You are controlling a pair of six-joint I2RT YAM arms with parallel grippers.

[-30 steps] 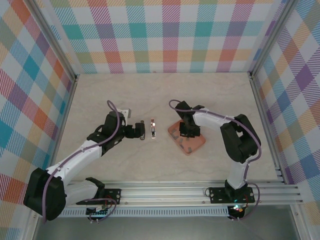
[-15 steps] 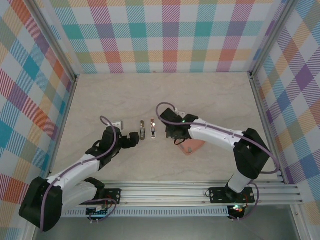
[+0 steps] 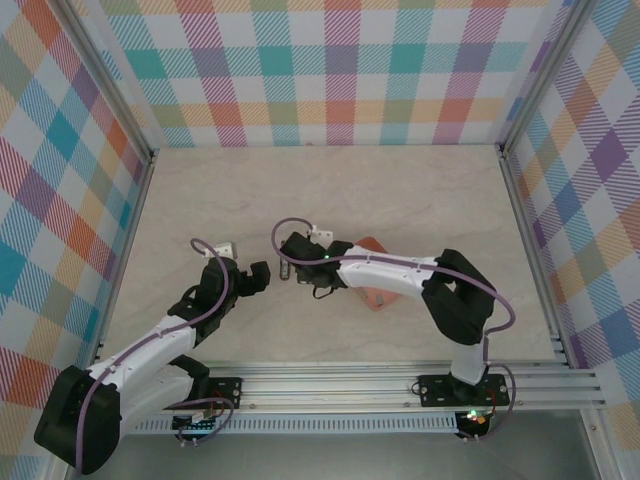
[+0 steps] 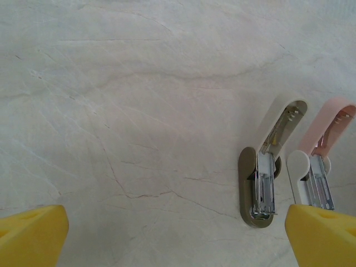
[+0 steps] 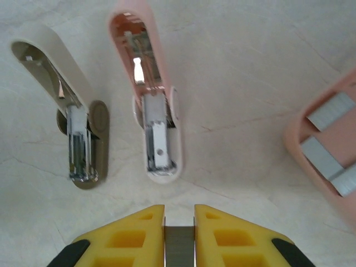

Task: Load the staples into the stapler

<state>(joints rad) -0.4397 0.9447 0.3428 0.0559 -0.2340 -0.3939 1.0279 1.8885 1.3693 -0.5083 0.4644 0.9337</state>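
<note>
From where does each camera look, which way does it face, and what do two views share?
Top external: above and behind the bases, looking down at the table; both arms show.
Left wrist: on the left arm, facing down at the table; the open left gripper shows.
Right wrist: on the right arm, facing down; the right gripper shows, shut on a staple strip.
Both wrist views share the beige stapler and pink stapler.

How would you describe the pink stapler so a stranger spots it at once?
On the pale marbled table, left of the salmon tray, two opened staplers lie side by side. The pink stapler lies nearer the tray than the olive-beige stapler.
</note>
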